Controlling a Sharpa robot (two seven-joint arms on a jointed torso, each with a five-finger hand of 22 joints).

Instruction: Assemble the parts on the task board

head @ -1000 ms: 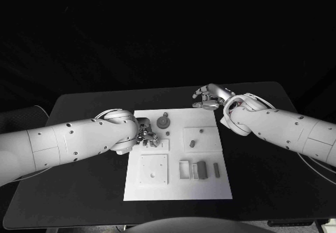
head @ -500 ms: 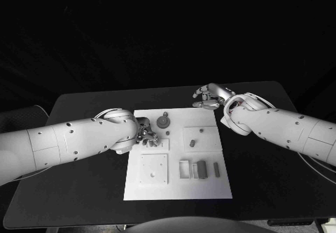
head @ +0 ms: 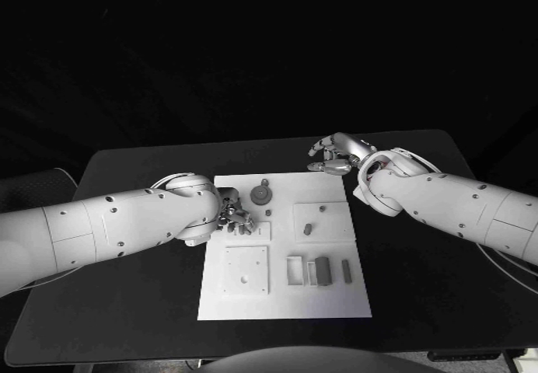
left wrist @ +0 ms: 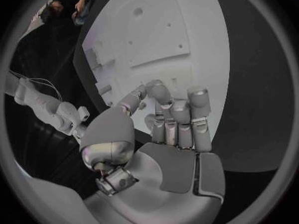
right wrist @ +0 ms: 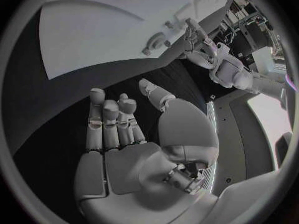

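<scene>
left of centre in the head view, the left robot hand [head: 235, 217] sits at the left edge of the task board [head: 284, 299], over its upper part. its fingers [left wrist: 179, 119] are curled in toward the palm in the left wrist view; whether anything is between them cannot be told.

the task board is a white rectangular plate lying in the middle of the picture on the black worktop [head: 134, 311], its long axis running from the near edge of the picture toward the far one. no writing or label can be read on it.

on the board, left to right: a raised square plate [head: 246, 270] in the lower left part; a round grey part [head: 263, 193] near the upper edge, just beside the left robot hand; a second square plate [head: 317, 220] in the upper right part with a small grey peg [head: 307, 228] on it, its long axis along the board's. below that, a white open frame [head: 297, 272], a dark grey block [head: 323, 271] and a thin grey bar [head: 345, 269] lie side by side, each with its long axis along the board's.

in the upper right, the right robot hand [head: 335, 156] hangs above the worktop just beyond the board's upper right corner. in the right wrist view its fingers [right wrist: 109, 120] stand fairly straight and close together, thumb apart, with nothing in the palm.

the room behind the worktop is dark.
</scene>
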